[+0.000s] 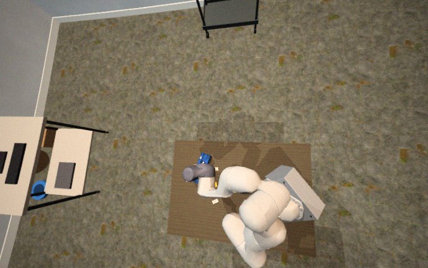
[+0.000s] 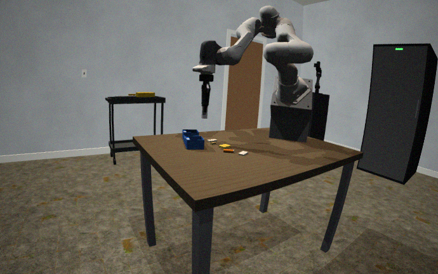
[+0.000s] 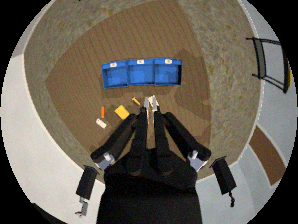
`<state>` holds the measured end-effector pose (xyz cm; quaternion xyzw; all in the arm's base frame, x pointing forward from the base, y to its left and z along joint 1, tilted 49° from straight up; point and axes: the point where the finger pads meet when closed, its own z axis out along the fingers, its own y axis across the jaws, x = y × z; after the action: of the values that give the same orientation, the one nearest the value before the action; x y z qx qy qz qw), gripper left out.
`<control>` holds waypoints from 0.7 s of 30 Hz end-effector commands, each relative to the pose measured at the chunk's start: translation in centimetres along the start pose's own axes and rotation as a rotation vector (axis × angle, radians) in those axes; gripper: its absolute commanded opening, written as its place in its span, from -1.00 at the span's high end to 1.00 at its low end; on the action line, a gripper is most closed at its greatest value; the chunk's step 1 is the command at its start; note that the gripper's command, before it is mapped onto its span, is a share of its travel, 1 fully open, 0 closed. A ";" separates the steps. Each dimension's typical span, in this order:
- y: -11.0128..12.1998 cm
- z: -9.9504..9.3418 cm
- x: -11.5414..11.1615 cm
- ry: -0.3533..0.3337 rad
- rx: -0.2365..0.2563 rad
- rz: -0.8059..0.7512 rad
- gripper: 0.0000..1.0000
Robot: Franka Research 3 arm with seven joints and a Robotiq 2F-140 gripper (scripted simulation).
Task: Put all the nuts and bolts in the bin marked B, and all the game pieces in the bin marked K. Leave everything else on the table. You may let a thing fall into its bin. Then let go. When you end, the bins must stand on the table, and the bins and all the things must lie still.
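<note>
Looking from the largest thing down, we see the brown counter (image 2: 245, 174) standing on its four legs, with the robot's grey pedestal at its far edge. The pale arm (image 2: 287, 48) rises from that pedestal, bends over at the top and reaches out to the side above the counter.

The blue bins (image 2: 193, 138) sit on the counter near its far left edge, in a row and touching each other. In the wrist view we count three compartments side by side. We cannot read the letters on them, so we cannot tell which is B and which is K.

The pincer (image 2: 204, 114) hangs straight down, well above the counter and close over the bins' end of it. Its fingers are drawn together, and we make out nothing gripped between them. In the wrist view a pale speck lies right at the tips, but we cannot tell whether it is a piece lying on the counter below.

The small things lie on the counter just to the right of the bins. They are a pale piece (image 2: 212, 140) nearest the bins, then a yellow piece (image 2: 224, 145), an orange piece (image 2: 228, 150) and a white piece (image 2: 242, 153). They are apart from one another and outside the bins, and they are too small for us to tell bolts from game pieces.
</note>
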<state>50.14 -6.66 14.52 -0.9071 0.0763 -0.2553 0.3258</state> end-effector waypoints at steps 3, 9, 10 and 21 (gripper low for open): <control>3.5 3.0 3.4 0.007 0.004 -0.025 0.89; 4.8 4.0 4.7 0.007 0.004 -0.025 0.89; 5.0 4.2 4.9 0.007 0.004 -0.025 0.89; 6.0 5.2 5.9 0.007 0.004 -0.025 0.89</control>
<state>55.71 -9.56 10.99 -0.9063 0.0772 -0.2574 0.3260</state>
